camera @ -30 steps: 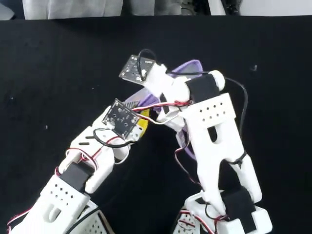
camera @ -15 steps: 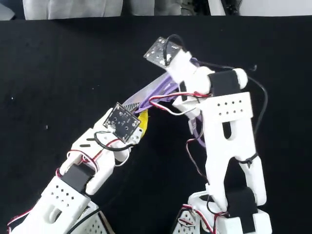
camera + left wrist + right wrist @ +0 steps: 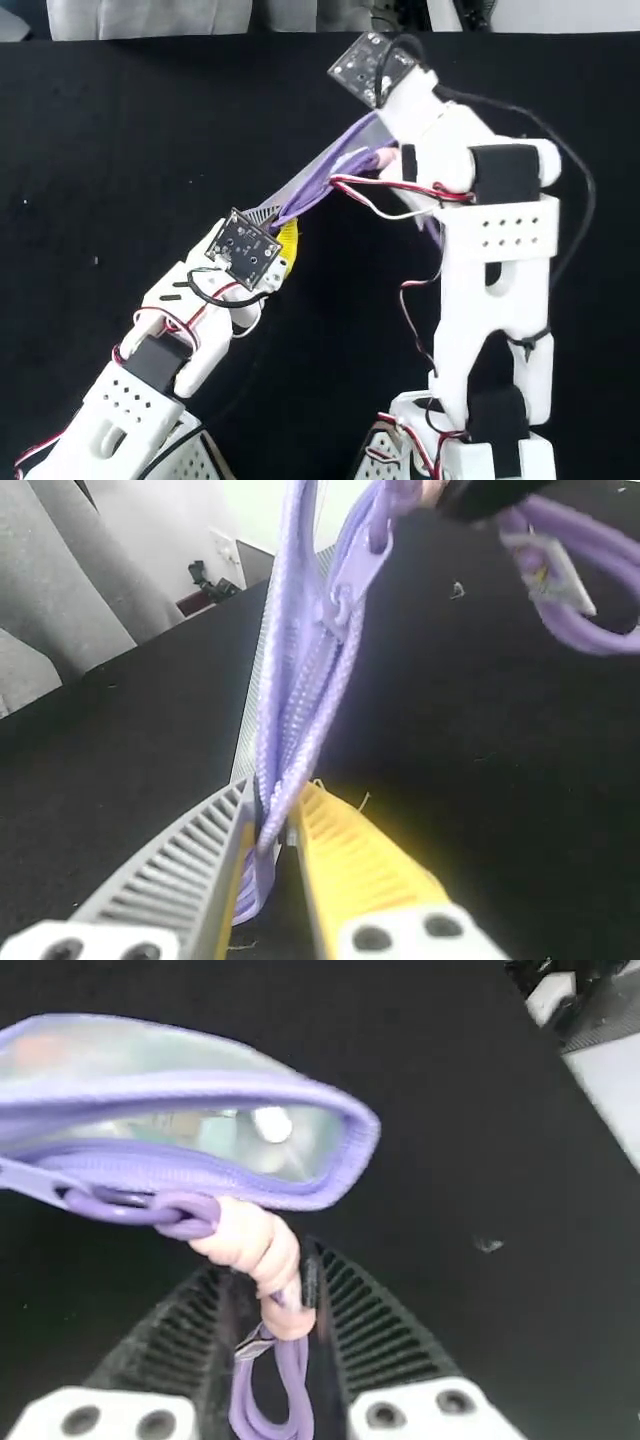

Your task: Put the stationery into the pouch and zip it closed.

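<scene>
The purple pouch (image 3: 325,178) is stretched taut in the air between both arms, over the black table (image 3: 120,160). My left gripper (image 3: 283,238) is shut on one end of the pouch (image 3: 290,720), its grey and yellow fingers (image 3: 350,860) pinching the purple fabric. My right gripper (image 3: 392,160) is shut on the zipper pull (image 3: 262,1260), a pink charm on a purple cord loop (image 3: 270,1385). The pouch (image 3: 190,1120) has a clear side, with contents showing faintly inside. The zipper slider (image 3: 345,585) sits far up along the teeth.
White cloth and dark gear lie beyond the far table edge (image 3: 150,20). Black tabletop spreads to the left and right of the arms. The right arm's wires (image 3: 400,200) hang near the pouch.
My right gripper has moved toward the far right, pulling the zipper pull along and stretching the pouch out straighter. The left gripper has stayed nearly still, holding its end.
</scene>
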Robot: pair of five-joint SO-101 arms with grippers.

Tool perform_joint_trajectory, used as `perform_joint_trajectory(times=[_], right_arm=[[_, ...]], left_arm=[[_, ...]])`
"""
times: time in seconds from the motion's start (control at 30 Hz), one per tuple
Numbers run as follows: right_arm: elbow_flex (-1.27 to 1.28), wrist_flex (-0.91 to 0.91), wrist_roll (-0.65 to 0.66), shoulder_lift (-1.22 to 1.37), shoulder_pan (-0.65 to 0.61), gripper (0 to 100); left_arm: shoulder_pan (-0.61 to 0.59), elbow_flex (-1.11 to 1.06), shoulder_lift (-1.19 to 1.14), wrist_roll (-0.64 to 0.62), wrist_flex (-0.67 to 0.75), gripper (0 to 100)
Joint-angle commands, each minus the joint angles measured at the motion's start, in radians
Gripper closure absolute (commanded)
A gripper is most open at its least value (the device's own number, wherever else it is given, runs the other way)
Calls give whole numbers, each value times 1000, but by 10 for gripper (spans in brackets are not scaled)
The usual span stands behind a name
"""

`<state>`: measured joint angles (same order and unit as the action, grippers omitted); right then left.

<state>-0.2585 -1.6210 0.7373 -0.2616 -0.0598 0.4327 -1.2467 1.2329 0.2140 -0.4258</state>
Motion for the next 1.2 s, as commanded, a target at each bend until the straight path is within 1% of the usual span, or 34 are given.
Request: perform_joint_trajectory(times=[0.0,0.33,0.47,0.67,0.9,1.03,1.17], right_arm=[[-107,5,-9,-42,86,988],[-237,15,-9,-41,187,988],[-226,78,-9,-28,224,988],[-292,141,-9,96,316,988],[-532,144,-9,275,434,988],[-638,143,-9,366,470,988],[-674,138,-14,423,488,988]], left_arm=[[-39,-25,-14,11,3,971],[-44,-27,-14,11,3,971],[-44,-27,-14,11,2,971],[-44,-27,-14,11,0,971],[-44,-27,-14,11,2,971],[-44,-27,-14,11,2,971],[-44,-27,-14,11,2,971]])
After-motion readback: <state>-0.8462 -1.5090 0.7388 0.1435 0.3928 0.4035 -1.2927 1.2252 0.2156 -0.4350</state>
